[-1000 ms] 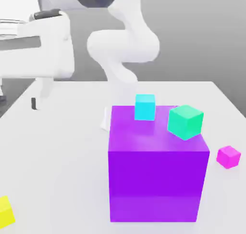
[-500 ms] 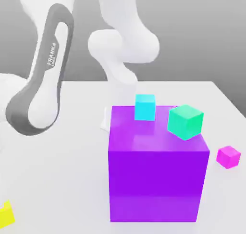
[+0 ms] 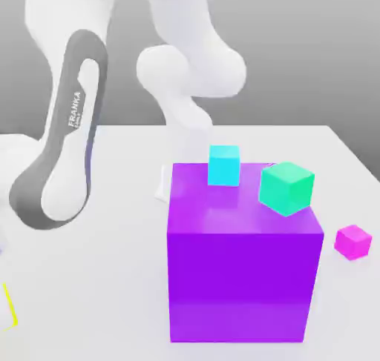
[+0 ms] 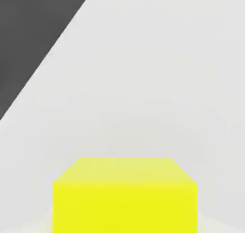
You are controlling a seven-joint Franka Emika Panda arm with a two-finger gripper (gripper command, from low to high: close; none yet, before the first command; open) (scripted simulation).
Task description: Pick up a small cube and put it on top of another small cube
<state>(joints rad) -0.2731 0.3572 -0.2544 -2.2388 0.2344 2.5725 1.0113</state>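
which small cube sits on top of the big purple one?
The cyan cube, resting flat on the purple cube. The magenta cube sits on the table; the yellow cube is held in the gripper, at the exterior view's left edge.

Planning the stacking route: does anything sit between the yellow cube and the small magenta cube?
Yes. The big purple cube sits on the table between the yellow cube at the exterior view's left edge and the small magenta cube on the right.
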